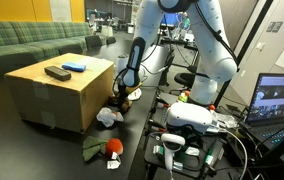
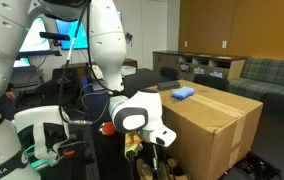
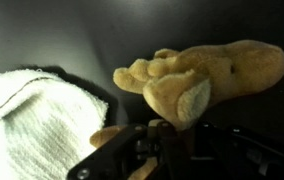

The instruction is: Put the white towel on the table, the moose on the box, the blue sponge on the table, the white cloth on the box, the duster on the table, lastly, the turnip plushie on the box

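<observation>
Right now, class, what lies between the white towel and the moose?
Nothing lies there. In the wrist view, only a narrow strip of the dark surface shows between the white towel and the moose.

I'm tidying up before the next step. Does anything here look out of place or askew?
Yes. A crumpled white towel lies at the foot of the box, and the turnip plushie lies tipped over nearby. The moose is held in the gripper.
</observation>
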